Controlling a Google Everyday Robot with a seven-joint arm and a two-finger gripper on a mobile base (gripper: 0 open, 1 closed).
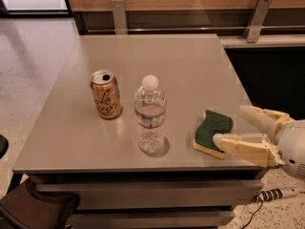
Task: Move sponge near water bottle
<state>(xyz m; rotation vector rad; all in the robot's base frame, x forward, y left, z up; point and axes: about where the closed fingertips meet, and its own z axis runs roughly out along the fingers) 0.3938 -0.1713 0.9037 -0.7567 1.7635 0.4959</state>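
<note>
The sponge (212,129), dark green on top over pale yellow foam, lies turned at an angle near the front right edge of the grey table (167,61). The water bottle (150,114), clear with a white cap and a thin red-and-white band, stands upright about a hand's width to the left of the sponge. My gripper (230,126) reaches in from the right a little above the table. It is open, with its cream fingers (243,147) spread. The nearer finger is above the sponge's front right edge, and the farther one lies just right of the sponge.
An orange-gold drink can (106,95) stands left of the bottle. The table's front edge runs just below the sponge, with drawers beneath it. A wood-panelled wall with metal brackets (119,14) is behind. A dark gap lies to the right, and a cable (276,193) is on the floor.
</note>
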